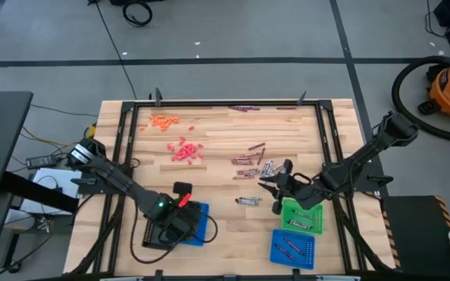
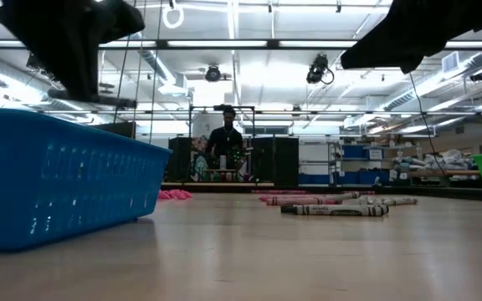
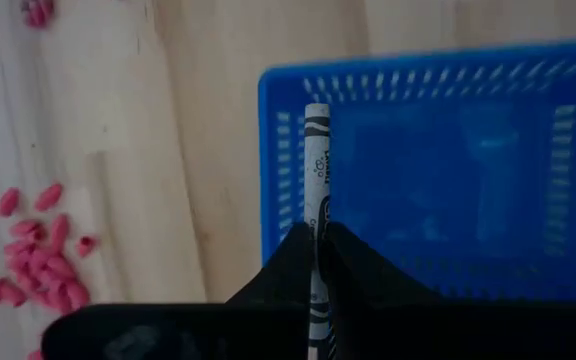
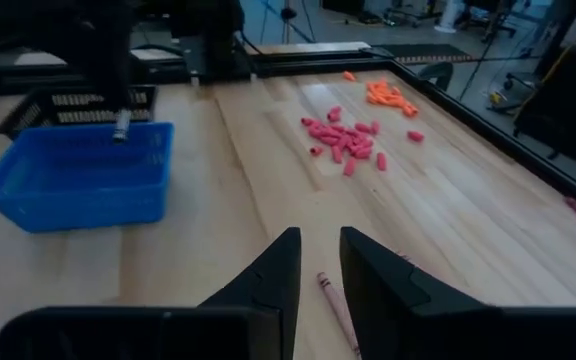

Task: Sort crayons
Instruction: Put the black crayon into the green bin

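Observation:
My left gripper (image 1: 183, 209) hangs over the blue tray (image 3: 448, 170) at the table's near left, shut on a silver-grey crayon (image 3: 316, 160). In the right wrist view that crayon (image 4: 121, 125) hangs above the same blue tray (image 4: 78, 175). My right gripper (image 4: 318, 265) stands open by a narrow gap, with nothing between its fingers. It is above a purple crayon (image 4: 336, 305) that lies flat on the wood. Loose purple and grey crayons (image 1: 252, 160) lie at centre right. Pink pieces (image 1: 186, 151) and orange pieces (image 1: 162, 121) lie in heaps at the far left. My left gripper pinches the silver-grey crayon between its two fingers, partway along the stick (image 3: 315, 235). The crayon runs across the fingertips and sticks out on both sides. It is held close to level, and one end (image 3: 316, 110) hangs clear above the blue tray's rim.
A black tray (image 1: 156, 234) sits beside the blue one at the near left. A green tray (image 1: 301, 216) and a second blue tray (image 1: 293, 250) sit at the near right. Two or three crayons lie together in the middle. A person (image 2: 224, 142) stands far behind the table.

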